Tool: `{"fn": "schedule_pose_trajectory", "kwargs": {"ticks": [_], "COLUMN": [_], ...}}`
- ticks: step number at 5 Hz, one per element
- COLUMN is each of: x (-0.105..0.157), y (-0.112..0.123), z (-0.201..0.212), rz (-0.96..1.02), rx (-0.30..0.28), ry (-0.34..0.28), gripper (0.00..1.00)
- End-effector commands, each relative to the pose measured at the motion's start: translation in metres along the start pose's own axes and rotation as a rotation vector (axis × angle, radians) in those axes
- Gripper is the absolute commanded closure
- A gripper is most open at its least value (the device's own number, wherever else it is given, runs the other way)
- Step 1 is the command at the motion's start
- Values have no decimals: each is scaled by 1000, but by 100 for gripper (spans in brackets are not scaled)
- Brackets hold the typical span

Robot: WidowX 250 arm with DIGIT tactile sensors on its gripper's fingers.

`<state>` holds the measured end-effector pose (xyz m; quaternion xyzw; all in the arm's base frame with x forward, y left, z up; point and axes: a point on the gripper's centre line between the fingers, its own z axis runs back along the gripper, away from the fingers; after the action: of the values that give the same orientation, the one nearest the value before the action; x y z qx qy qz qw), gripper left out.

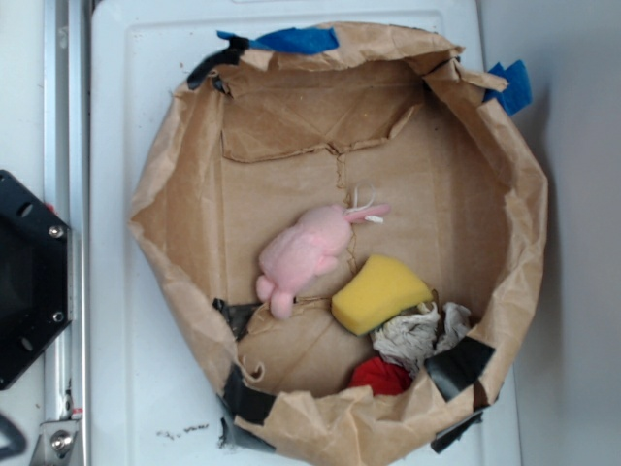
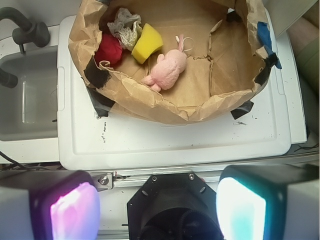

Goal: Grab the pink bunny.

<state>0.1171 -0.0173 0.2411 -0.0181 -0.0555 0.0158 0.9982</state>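
Observation:
The pink bunny (image 1: pixel 306 250) (image 2: pixel 169 70) lies on its side on the floor of a brown paper-lined bin (image 1: pixel 194 175) (image 2: pixel 200 105), ears toward the bin's middle. It lies close to the yellow sponge wedge (image 1: pixel 378 293) (image 2: pixel 146 42). My gripper (image 2: pixel 157 207) shows only in the wrist view, at the bottom edge. Its two glowing pads (image 2: pixel 75 212) stand wide apart with nothing between them. It hovers over the black robot base, well outside the bin and far from the bunny.
A red ball (image 1: pixel 380 376) (image 2: pixel 109 50) and a crumpled grey-white rag (image 1: pixel 417 332) (image 2: pixel 125 25) lie beside the sponge. The bin sits on a white lid (image 2: pixel 175 140). A grey sink (image 2: pixel 25 100) lies to the left in the wrist view. The black robot base (image 1: pixel 29 277) (image 2: pixel 175 210) stands nearby.

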Motion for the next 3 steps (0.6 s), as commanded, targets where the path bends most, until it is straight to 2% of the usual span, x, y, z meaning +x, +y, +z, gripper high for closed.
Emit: {"fn": "schedule_pose_trajectory", "kwargs": {"ticks": [1,2,3], "x": [0,37,79], "y": [0,-11,-17], "z": [0,0,-12], "rz": [0,87,190], "rx": [0,-19,-41], "ry": [0,36,42], "gripper": [0,0,0]}}
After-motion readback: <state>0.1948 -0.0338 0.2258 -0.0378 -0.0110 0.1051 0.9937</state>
